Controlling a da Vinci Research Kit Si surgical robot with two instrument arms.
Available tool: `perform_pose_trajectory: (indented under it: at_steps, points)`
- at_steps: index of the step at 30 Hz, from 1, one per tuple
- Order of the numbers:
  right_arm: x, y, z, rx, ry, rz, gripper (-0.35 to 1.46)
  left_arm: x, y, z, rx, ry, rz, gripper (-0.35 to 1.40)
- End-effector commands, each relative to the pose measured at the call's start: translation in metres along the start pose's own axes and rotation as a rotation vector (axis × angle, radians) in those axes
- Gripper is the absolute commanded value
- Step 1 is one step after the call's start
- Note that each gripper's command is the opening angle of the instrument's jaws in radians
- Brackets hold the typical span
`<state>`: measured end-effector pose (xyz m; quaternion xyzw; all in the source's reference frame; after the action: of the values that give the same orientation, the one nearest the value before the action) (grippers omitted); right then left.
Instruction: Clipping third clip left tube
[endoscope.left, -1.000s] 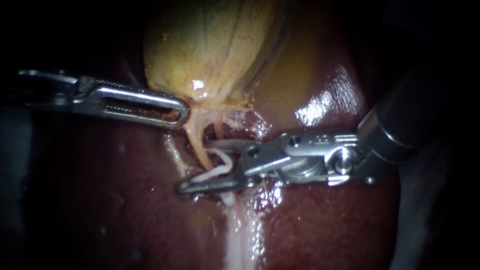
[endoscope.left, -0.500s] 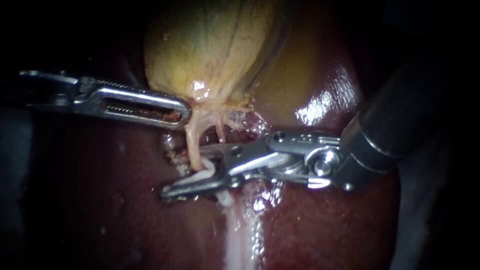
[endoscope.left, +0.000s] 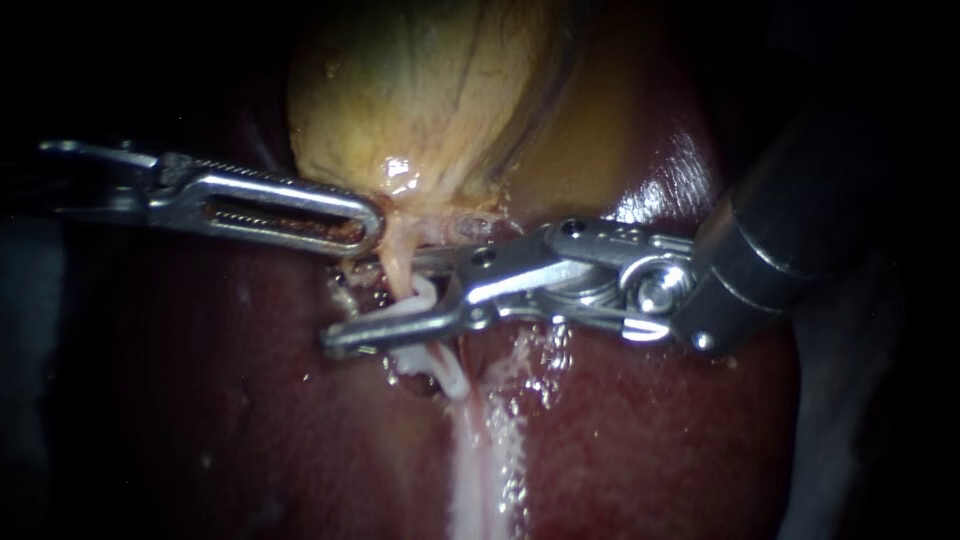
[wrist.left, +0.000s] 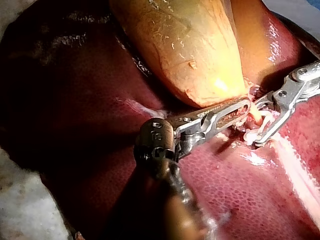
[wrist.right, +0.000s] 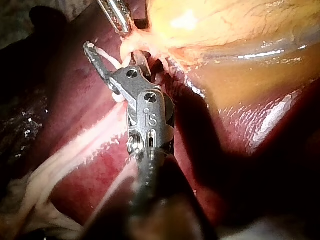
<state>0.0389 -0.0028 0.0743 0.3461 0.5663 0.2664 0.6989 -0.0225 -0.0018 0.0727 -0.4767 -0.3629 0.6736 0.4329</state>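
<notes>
The yellow gallbladder (endoscope.left: 430, 100) lies on the dark red liver (endoscope.left: 650, 430). My left instrument (endoscope.left: 355, 222) is shut on tissue at the gallbladder's neck, also seen in the left wrist view (wrist.left: 242, 109). From that neck the pale left tube (endoscope.left: 398, 255) runs downward. My right instrument (endoscope.left: 375, 300) straddles this tube just under the neck, one jaw on each side. A white clip (endoscope.left: 422, 298) sits between its jaws, touching both, and the jaws stand apart. Another white clip (endoscope.left: 450, 378) sits lower on the tube. The right wrist view shows the same jaws (wrist.right: 102, 62) around the tube.
A pale band of tissue (endoscope.left: 475, 470) runs down the liver below the clips. The right tube is hidden behind the right instrument's upper jaw. In the left wrist view the gallbladder (wrist.left: 185, 45) lies ahead of my left instrument, with white drape at the edges.
My right instrument has moved left and up along the tube toward the gallbladder's neck, carrying the white clip. The left instrument has held still.
</notes>
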Motion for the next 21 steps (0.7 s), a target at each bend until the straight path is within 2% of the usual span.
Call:
perform_pose_trajectory:
  at_steps: [1,10,14,21]
  points:
    - [0.0000,-0.0001,0.0000,-0.001,0.000,0.007,0.38,0.0000,0.0000,0.0000,0.000,-0.001,0.001,-0.35]
    - [-0.0004,-0.0002,-0.0003,0.002,0.001,0.034,-0.04,0.0000,0.0000,0.0001,0.000,-0.001,0.001,-0.35]
    - [-0.0005,-0.0002,-0.0007,0.003,0.002,0.070,-0.34,0.0000,0.0000,0.0001,0.000,-0.001,0.001,-0.35]
    - [-0.0010,-0.0001,-0.0012,0.003,-0.003,0.108,-0.35,0.0000,-0.0001,0.0001,0.000,-0.001,0.001,-0.35]
